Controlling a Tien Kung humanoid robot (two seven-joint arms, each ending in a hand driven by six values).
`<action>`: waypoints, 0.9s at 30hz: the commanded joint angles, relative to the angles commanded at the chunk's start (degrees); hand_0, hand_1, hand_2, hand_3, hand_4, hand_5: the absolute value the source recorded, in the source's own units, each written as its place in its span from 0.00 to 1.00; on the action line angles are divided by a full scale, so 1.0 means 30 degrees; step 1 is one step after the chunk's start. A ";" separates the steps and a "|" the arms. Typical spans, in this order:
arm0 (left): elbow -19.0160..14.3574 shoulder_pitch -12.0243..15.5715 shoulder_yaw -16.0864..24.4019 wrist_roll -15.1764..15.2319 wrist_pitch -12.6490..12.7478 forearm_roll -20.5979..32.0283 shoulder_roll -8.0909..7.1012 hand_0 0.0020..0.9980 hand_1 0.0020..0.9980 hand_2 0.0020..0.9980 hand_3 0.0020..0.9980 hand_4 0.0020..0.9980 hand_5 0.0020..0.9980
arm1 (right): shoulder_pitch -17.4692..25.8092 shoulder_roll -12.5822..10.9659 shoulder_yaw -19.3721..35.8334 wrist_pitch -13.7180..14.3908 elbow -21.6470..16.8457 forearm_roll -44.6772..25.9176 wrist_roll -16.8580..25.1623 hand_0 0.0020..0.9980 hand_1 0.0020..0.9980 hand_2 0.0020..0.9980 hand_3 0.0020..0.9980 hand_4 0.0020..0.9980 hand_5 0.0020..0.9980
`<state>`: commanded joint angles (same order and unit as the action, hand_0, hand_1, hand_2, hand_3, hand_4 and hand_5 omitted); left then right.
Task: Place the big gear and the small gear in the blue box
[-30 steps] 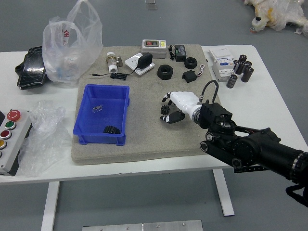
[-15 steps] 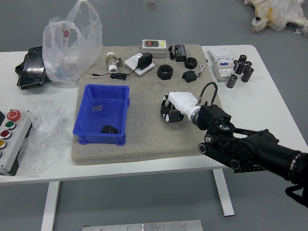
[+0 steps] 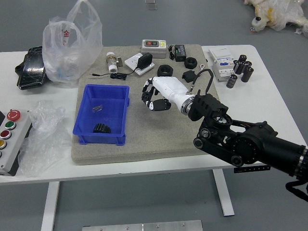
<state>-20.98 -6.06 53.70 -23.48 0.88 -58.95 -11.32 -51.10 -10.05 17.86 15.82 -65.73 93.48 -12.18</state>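
Blue box (image 3: 84, 113), black gear (image 3: 101, 128), red button (image 3: 13, 115) (glossy), grey mat (image 3: 144, 144)

Reaching farther left than before with the right hand (image 3: 169, 91), nearer the blue box (image 3: 101, 138). Carrying the small gear (image 3: 146, 97), partly hidden by fingers, away from mid-mat (image 3: 149, 139). Also showing the big gear (image 3: 102, 128) shifted slightly left inside the box.

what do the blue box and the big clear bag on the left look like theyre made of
Blue open box: likely hard plastic, from its evenly coloured moulded walls. Clear carrier bag: apparently thin plastic film, crinkled, shiny and see-through.
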 joint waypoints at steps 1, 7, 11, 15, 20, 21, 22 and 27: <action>-0.0001 -0.0004 0.0003 -0.0002 -0.0006 -0.0009 0.0000 0.70 0.65 0.63 0.78 0.70 0.41 | -0.0122 0.0095 -0.0155 0.0021 -0.0409 -0.0056 0.0089 0.35 0.52 0.36 0.46 0.40 0.03; -0.0015 -0.0015 0.0055 -0.0048 -0.0048 -0.0105 -0.0022 0.70 0.65 0.63 0.77 0.70 0.41 | -0.0924 0.0675 -0.1408 -0.0331 -0.2031 -0.0094 0.0690 0.36 0.53 0.40 0.47 0.42 0.00; -0.0022 -0.0014 0.0081 -0.0073 -0.0066 -0.0151 -0.0045 0.70 0.65 0.63 0.77 0.70 0.41 | -0.1173 0.0992 -0.1866 -0.0604 -0.1894 0.0198 0.0720 0.36 0.53 0.40 0.47 0.42 0.00; -0.0028 -0.0007 0.0096 -0.0100 -0.0075 -0.0175 -0.0048 0.70 0.65 0.63 0.77 0.70 0.41 | -0.1210 0.1194 -0.2151 -0.0707 -0.1560 0.0261 0.0731 0.36 0.54 0.48 0.48 0.46 0.00; -0.0032 -0.0029 0.0112 -0.0118 -0.0093 -0.0216 -0.0045 0.70 0.65 0.63 0.77 0.70 0.41 | -0.1244 0.1397 -0.2482 -0.0751 -0.1206 0.0195 0.0754 0.37 0.54 0.51 0.49 0.46 0.00; -0.0030 -0.0037 0.0104 -0.0109 -0.0096 -0.0212 -0.0048 0.70 0.65 0.63 0.77 0.70 0.41 | -0.1247 0.1427 -0.2513 -0.0749 -0.1128 0.0189 0.0756 0.37 0.54 0.51 0.49 0.46 0.00; -0.0028 -0.0045 0.0099 -0.0100 -0.0099 -0.0211 -0.0052 0.70 0.65 0.63 0.77 0.70 0.41 | -0.1249 0.1450 -0.2540 -0.0747 -0.1061 0.0171 0.0758 0.37 0.54 0.51 0.49 0.46 0.00; -0.0029 -0.0043 0.0110 -0.0108 -0.0112 -0.0232 -0.0063 0.70 0.65 0.63 0.77 0.70 0.41 | -0.1240 0.1538 -0.2642 -0.0802 -0.0782 -0.0003 0.0735 0.36 0.56 0.54 0.54 0.47 0.00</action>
<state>-21.07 -6.19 54.03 -23.80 0.55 -59.64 -11.51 -54.82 -5.43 9.94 13.41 -68.08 93.47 -9.98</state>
